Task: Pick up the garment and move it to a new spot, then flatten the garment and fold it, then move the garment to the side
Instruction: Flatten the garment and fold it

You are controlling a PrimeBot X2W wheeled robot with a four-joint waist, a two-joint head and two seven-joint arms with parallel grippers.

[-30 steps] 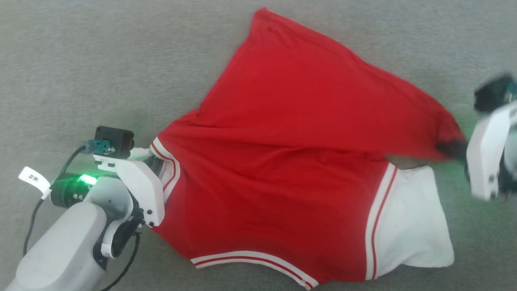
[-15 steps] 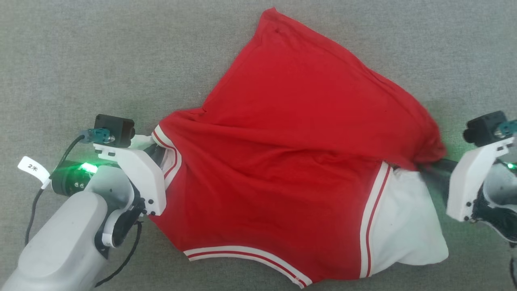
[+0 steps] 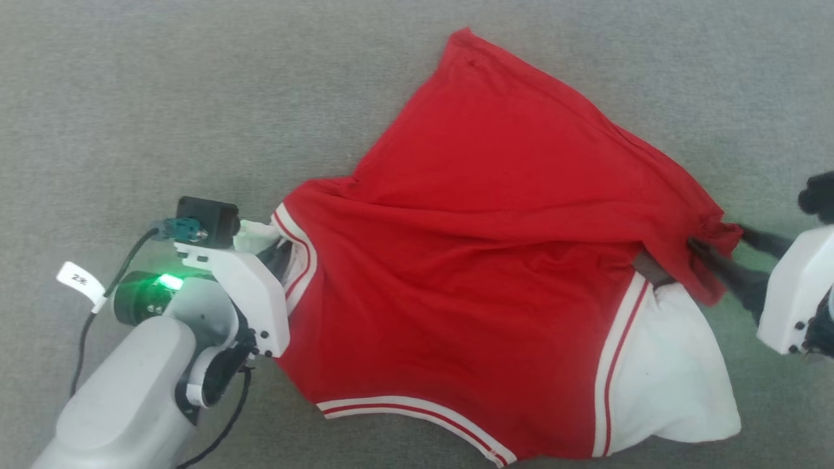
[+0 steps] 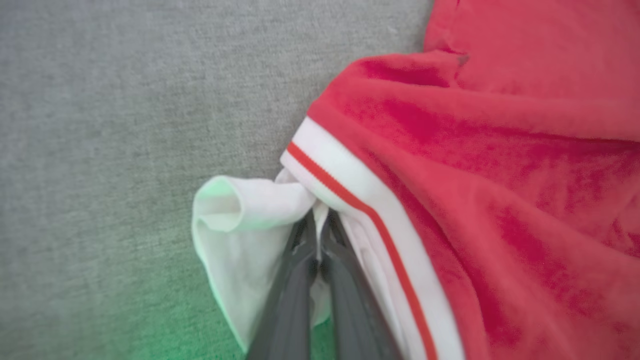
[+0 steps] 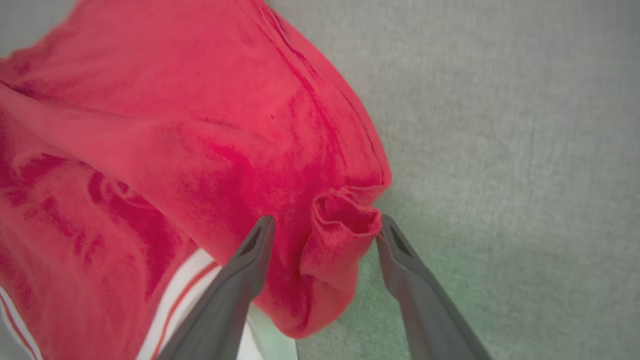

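Although the garment (image 3: pixel 469 273) lies at the centre of the head view on the grey carpet (image 3: pixel 195 98), it is not yet flat. Its red body rises to a peak at 12 o'clock, and a long crease runs across it from 9 to 3 o'clock.

**Change.** A second ago the right gripper (image 5: pixel 326 222) was clamped on the red corner at 3 o'clock and held that edge taut. Its fingers now stand wide apart, one on each side of a loose red fold that they no longer pinch. The left gripper (image 4: pixel 316 225) stays closed on the bunched sleeve (image 4: pixel 235 225) at the garment's 9 o'clock. The head camera has shifted slightly between pictures, so the garment's drift across the view is not its own movement.

**Meaning.** The carry to the new spot appears unfinished on the right side. Re-gripping is probably next, because the released corner droops over the second sleeve (image 3: pixel 671 371) at 4 o'clock.

**Count.**
- One garment
- Two white sleeves
- Three bands of striped trim (image 3: pixel 417 417), at 9, 6 and 4 o'clock
- Two grippers, one holding cloth and one empty
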